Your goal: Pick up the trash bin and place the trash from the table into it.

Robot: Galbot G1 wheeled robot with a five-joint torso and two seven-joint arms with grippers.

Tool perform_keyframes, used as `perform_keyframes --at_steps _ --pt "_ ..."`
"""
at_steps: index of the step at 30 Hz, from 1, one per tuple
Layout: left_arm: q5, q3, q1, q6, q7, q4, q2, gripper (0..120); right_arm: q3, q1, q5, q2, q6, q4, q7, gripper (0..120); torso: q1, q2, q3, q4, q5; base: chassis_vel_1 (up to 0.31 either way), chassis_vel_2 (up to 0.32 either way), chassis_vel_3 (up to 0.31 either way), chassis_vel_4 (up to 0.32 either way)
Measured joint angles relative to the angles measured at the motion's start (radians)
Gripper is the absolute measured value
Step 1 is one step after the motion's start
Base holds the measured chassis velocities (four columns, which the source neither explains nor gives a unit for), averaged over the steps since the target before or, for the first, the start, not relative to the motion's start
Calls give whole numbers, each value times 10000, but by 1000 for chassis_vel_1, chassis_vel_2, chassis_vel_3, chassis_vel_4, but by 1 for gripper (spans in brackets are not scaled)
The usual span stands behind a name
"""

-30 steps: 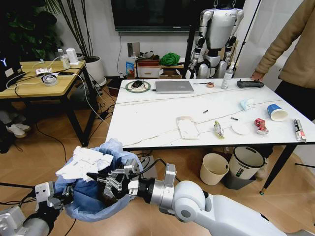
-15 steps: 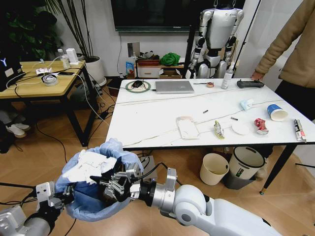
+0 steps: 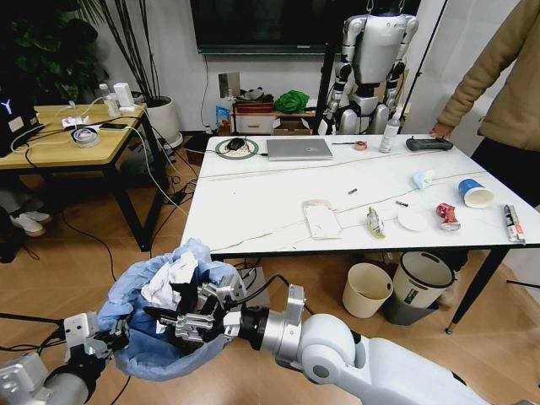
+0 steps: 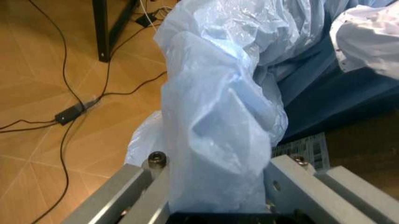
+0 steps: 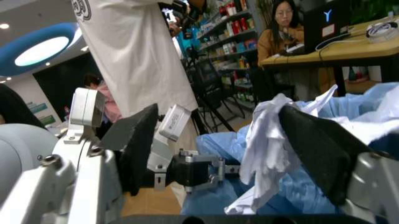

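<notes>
The table fills the middle of the head view, its white top running to the right edge. Trash lies along its near right part: a flat white packet, just right of it a yellowish wrapper, then a white paper disc, a crushed red can and, farther back near the right edge, a blue-and-white cup. A laptop sits at the far edge, upper centre.

In the lower left of the head view the bin hangs off the floor, its light-blue bag billowing over the rim. Crumpled white paper sits in the mouth of the bag, upper part of the bin.

The right gripper reaches in from the lower centre to the bin's mouth, just beside the paper. In the right wrist view its two dark pads stand wide apart, with the paper between them and touching neither as far as one can tell.

The left gripper is at the bottom left corner, at the bin's left side. In the left wrist view its fingers are narrowed on a fold of the blue bag.
</notes>
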Motion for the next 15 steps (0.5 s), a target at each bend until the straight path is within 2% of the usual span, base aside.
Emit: perform_keyframes --at_steps 1,7,15 --pt "0 0 0 0 0 0 0 0 0 0 0 0 0 0 0 76 0 0 0 0 0 0 0 0 0" --pt "-22 8 -25 21 -12 16 62 0 142 -87 11 -176 -53 211 118 98 0 0 0 0 1 0 0 0 0" --pt "-64 -33 -32 26 -15 -4 112 0 130 -223 21 -475 -124 404 295 100 0 0 0 0 0 0 0 0 0"
